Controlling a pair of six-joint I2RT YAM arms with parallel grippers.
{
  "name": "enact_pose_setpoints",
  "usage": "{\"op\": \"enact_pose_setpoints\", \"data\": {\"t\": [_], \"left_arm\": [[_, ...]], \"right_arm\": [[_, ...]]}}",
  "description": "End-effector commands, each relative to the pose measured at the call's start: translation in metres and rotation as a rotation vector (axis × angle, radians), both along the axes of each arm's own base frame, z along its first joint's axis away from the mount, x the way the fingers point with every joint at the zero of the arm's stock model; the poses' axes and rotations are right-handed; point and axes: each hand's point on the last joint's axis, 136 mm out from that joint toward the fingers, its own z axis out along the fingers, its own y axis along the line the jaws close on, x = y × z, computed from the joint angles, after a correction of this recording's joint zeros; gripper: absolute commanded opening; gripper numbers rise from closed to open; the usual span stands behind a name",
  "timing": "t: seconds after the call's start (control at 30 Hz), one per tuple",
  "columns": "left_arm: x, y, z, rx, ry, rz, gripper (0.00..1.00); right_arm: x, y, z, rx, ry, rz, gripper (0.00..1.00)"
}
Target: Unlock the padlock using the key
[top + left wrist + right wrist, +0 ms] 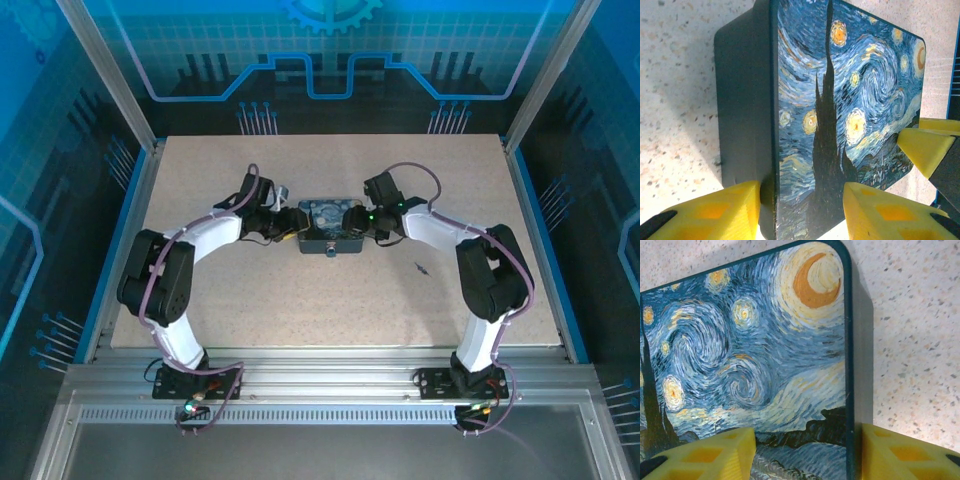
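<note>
Broadly, a speckled desk (250, 300) with a dark box (328, 222) at its middle, the lid printed with a swirling night-sky painting. An arm meets it from each side. Left end effector (801, 187): jaws at a middling spread, straddling the box's edge, one finger against the dark side wall and the other over the lid. I cannot tell whether it pinches. Right end effector (806, 430): the same posture at the moon corner, and again grip or mere straddle cannot be told. A small silvery piece (281, 190) lies just behind the left wrist, possibly the padlock. A dark sliver (420, 267) lies on the desk to the right, well apart from the box, possibly the key. Both are too small to be sure. Risks, as judged: uneven closing from the two sides could skew or tip the box. A finger riding on the lid may slip off its edge. The sliver lies flat and thin, so a pick could skate it away.
</note>
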Motion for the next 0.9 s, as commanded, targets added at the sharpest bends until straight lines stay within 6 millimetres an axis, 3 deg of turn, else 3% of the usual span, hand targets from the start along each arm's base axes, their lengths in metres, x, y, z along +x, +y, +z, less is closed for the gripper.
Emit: {"op": "enact_pose_setpoints", "data": {"t": [0.0, 0.3, 0.6, 0.87], "left_arm": [[0.000, -0.037, 0.018, -0.083, -0.007, -0.093, 0.47], [0.010, -0.043, 0.017, -0.089, 0.003, -0.093, 0.47], [0.009, -0.038, 0.015, -0.059, 0.000, -0.069, 0.49], [0.010, -0.023, 0.020, 0.020, -0.042, -0.034, 0.64]], "right_arm": [[0.004, 0.013, 0.000, 0.014, 0.011, 0.046, 0.56], [0.017, 0.000, 0.002, 0.012, 0.008, 0.012, 0.56], [0.015, -0.006, 0.003, 0.017, 0.010, 0.003, 0.59], [0.009, -0.013, 0.011, 0.004, -0.008, -0.006, 0.64]]}}
